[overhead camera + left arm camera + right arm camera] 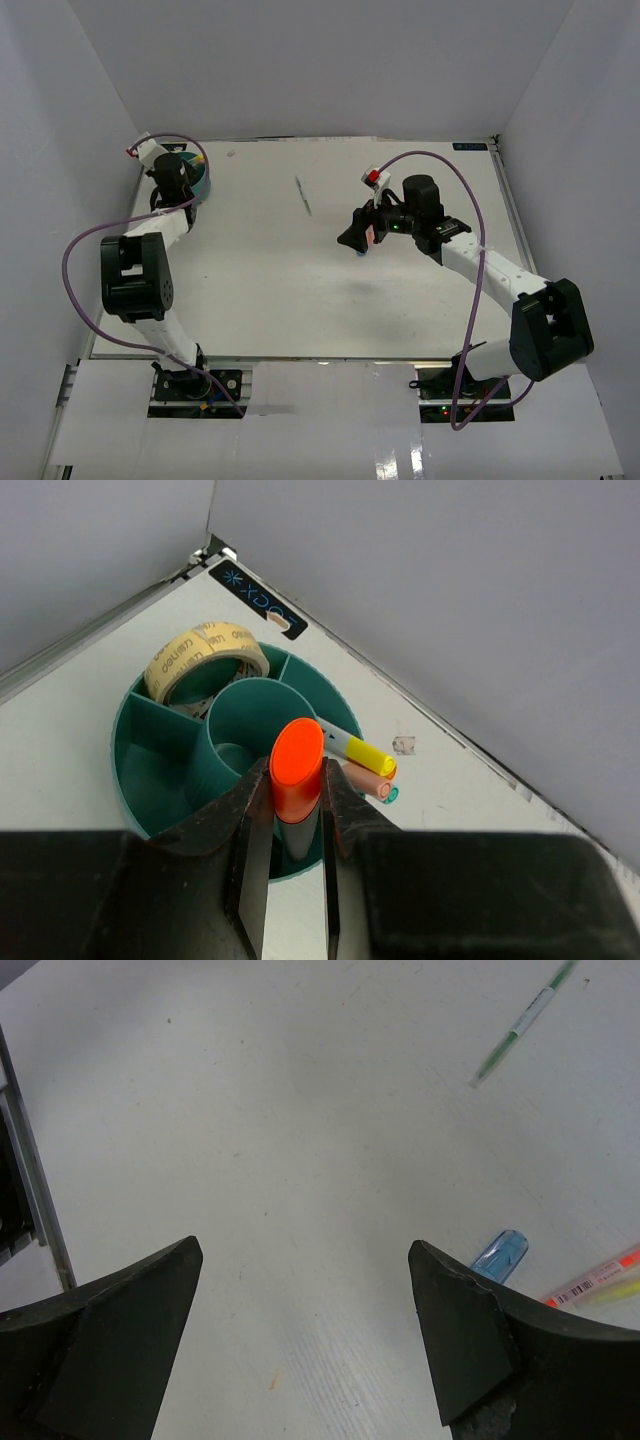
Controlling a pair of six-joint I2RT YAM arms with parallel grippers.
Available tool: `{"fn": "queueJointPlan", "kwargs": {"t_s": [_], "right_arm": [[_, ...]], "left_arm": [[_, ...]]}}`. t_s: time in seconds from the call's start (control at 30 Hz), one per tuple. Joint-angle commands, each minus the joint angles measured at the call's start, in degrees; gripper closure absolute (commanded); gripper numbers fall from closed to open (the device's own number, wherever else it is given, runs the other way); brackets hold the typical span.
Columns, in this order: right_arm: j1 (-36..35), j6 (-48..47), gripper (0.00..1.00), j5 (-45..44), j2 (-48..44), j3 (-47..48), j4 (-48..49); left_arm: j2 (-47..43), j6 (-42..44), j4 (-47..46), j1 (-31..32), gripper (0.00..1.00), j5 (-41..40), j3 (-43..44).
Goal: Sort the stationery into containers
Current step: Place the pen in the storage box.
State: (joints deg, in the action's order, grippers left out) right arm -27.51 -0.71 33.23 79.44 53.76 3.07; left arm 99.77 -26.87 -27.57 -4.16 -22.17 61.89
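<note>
Partly done | left claw (296,780) is gripping an orange highlighter (297,762) above the teal organiser (150,772), tape roll (205,652) and pens (360,752) sitting inside | right claw (305,1250) is hanging open, empty; blue highlighter (500,1255) beside it, green pen (520,1025) ahead, waiting on desk (250,1110).

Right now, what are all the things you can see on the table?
round teal plastic organiser: one, teal, far left corner of the white table.
tan tape roll: one, tan, outer compartment.
thin pens: three, yellow, peach, teal, at organiser's right rim.
chunky orange-capped highlighter: one, orange, above the organiser.
thin green pen: one, green, loose on table.
short blue highlighter: one, blue, on the table.
orange and yellow pens: two, beside the blue highlighter.
left gripper: one, black, gripping that highlighter.
right gripper: one, black, open.
</note>
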Motion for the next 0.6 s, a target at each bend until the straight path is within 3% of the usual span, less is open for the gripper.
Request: {"fn": "queueJointPlan", "kwargs": {"t_s": [0.0, 0.07, 0.3, 0.43, 0.57], "right_arm": [[0.0, -1.31, 0.1, 0.6, -0.08, -0.14, 1.68], [0.0, -1.31, 0.1, 0.6, 0.1, -0.14, 1.68], [0.0, -1.31, 0.1, 0.43, 0.54, -0.23, 2.11], [0.0, -1.31, 0.1, -0.19, 0.45, -0.41, 2.2], [0.0, -1.14, 0.1, -0.27, 0.02, -0.32, 2.2]], "left_arm": [[0.69, -0.37, -2.31, -0.14, 0.83, 0.2, 2.45], [1.13, -0.37, -2.57, -0.23, 0.82, 0.2, 2.45], [1.84, -0.11, -2.84, -0.14, 0.57, 0.12, 2.1], [0.7, 0.07, -2.31, -0.14, 0.34, -0.5, 1.4], [-1.67, 0.15, -0.38, -0.14, 0.16, -0.94, 0.78]]}}
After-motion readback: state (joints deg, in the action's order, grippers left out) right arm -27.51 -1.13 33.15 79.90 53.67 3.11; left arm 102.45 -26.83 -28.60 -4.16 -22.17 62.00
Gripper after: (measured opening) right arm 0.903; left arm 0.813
